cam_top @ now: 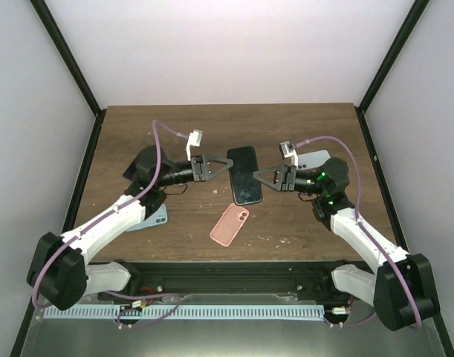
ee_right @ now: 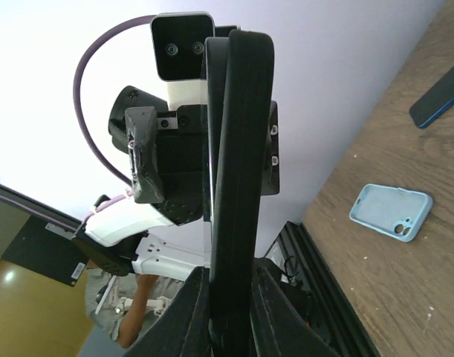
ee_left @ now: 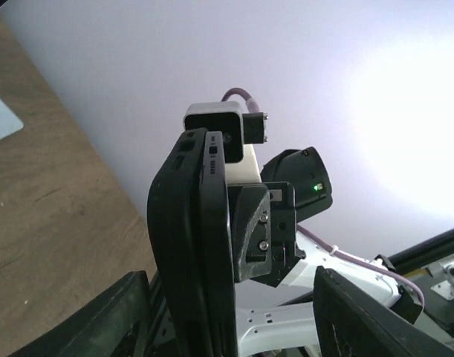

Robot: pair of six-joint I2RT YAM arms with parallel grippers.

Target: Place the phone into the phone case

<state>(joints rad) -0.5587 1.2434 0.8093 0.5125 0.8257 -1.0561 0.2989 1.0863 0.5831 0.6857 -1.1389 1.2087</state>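
**A:** Progress?

**B:** About midway, I judge. Nearest, a pink case (cam_top: 229, 224) and a light blue case (ee_right: 390, 212) lie on the table (cam_top: 301, 223); can't tell if anything's inside.

**A:** Task item?

**B:** The phone (cam_top: 245, 175) is held off the table between the 2 arms, backed by the black phone case (ee_right: 240, 149). The right end effector (ee_right: 232, 297) pinches both, and the left end effector (ee_left: 234, 320) is spread around them. Full seating looks unconfirmed, so pressing in remains.

Pink case (cam_top: 229, 225) and pale blue case (ee_right: 391, 212) lie on wooden table (cam_top: 212, 126).

Top cam overhead; wrist cams close-up, facing each other across phone (cam_top: 245, 177).
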